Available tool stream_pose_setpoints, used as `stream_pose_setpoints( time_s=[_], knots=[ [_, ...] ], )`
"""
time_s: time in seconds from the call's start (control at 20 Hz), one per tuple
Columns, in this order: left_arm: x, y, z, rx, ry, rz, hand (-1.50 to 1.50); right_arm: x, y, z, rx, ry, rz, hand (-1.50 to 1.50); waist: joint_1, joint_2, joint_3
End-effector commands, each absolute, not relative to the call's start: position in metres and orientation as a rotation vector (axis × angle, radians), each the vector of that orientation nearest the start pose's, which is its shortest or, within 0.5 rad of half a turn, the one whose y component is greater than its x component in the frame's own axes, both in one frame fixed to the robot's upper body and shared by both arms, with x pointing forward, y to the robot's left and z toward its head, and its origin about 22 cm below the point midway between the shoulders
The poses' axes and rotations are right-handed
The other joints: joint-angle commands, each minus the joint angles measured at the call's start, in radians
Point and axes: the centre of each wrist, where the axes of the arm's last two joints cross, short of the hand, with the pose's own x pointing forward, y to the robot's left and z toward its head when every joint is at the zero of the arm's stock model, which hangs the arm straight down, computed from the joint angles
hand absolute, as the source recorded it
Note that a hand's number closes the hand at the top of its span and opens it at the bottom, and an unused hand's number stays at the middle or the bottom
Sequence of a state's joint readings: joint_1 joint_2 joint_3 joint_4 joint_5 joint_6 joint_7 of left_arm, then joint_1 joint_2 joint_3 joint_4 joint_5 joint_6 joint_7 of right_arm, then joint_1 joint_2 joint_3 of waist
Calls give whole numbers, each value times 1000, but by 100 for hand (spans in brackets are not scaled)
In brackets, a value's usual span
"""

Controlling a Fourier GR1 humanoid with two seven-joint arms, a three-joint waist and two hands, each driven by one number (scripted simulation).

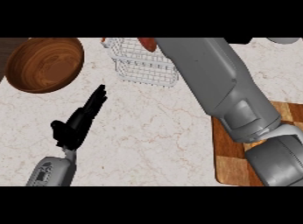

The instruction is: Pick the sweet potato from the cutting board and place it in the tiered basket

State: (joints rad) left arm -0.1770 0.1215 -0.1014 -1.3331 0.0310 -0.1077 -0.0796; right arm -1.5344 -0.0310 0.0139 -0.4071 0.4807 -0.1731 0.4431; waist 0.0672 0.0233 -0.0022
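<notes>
Marble-patterned pale stone forms the counter (pixel 154 131), which carries one wooden bowl (pixel 44 64) at the far left, one white wire tiered basket (pixel 144 65) at the far middle, and one wooden cutting board (pixel 296 114) at the right edge. One reddish-brown sweet potato (pixel 147 43) shows just over the basket's top, mostly hidden by the right forearm (pixel 219 83); the right hand itself is hidden, so its state cannot be told. One left hand (pixel 79 120) rests open at the lower left, fingers straight.
</notes>
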Motion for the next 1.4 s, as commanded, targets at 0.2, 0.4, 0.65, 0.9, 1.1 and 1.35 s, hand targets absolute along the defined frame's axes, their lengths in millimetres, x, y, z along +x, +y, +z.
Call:
stream_pose_setpoints(
  time_s=[0.2, 0.4, 0.65, 0.9, 1.1, 1.35],
  knots=[
    [281, 216, -27, -118, -1550, -313, 0, 449, -5, 258, -408, -1498, 590, 150, 7, 3, -1],
    [286, 211, -4, -137, -1552, -314, 0, 456, -16, 240, -263, -1275, 467, 150, 25, 1, 1],
    [288, 212, -4, -125, -1549, -292, 0, 457, -16, 242, -153, -1239, 389, -150, 9, -3, 1],
    [276, 212, -19, -114, -1540, -277, 0, 459, -25, 259, -172, -1316, 264, -150, -17, -8, 1],
    [273, 227, -25, -98, -1540, -262, 0, 460, -28, 269, -408, -1434, 134, -150, -26, -11, 0],
    [277, 226, -14, -62, -1540, -245, 0, 478, -100, 268, -596, -1507, -130, -150, -42, -14, 2]
  ],
)
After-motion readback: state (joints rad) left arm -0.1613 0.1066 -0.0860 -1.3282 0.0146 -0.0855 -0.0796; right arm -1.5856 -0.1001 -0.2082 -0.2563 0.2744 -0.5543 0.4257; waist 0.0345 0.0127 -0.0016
